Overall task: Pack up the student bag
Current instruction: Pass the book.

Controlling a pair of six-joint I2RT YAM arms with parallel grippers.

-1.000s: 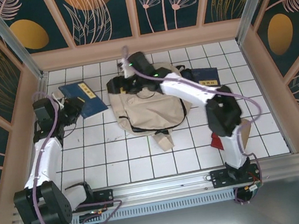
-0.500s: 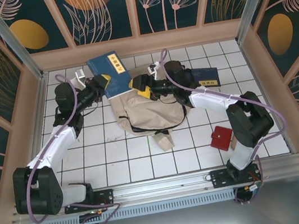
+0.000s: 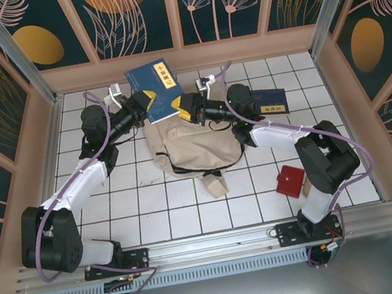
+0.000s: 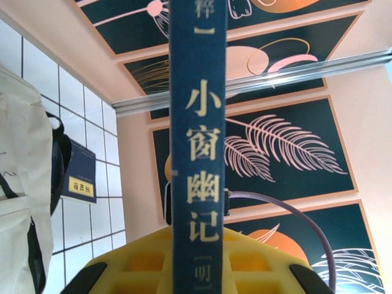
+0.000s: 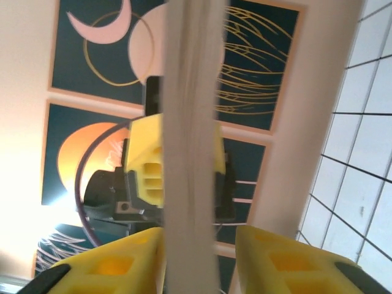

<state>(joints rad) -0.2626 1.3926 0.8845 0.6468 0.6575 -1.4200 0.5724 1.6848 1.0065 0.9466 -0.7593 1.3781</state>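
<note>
The student bag [image 3: 197, 145] lies beige and slack on the white tiles at the middle back; its edge [image 4: 21, 184] also appears in the left wrist view. Above its back edge a navy book [image 3: 156, 86] hangs roughly flat in the air. My left gripper [image 3: 145, 101] is shut on the book; its spine [image 4: 197, 153] with gold characters runs between those yellow fingers [image 4: 197, 260]. My right gripper [image 3: 181, 107] faces it from the other side. In the right wrist view the book's page edge [image 5: 190, 153] stands between my right gripper's [image 5: 199, 260] jaws: one finger touches it, the other stands apart.
A second navy book [image 3: 267, 100] lies flat on the tiles right of the bag, and it is also seen as the navy book [image 4: 79, 174] from the left wrist. A red wallet [image 3: 289, 181] sits at the front right. Patterned walls [image 3: 174, 9] close in the back and sides.
The left arm carried the book from the left tiles up over the bag's back edge. The right gripper swung round to face it, and its jaws narrowed around the page edge.
</note>
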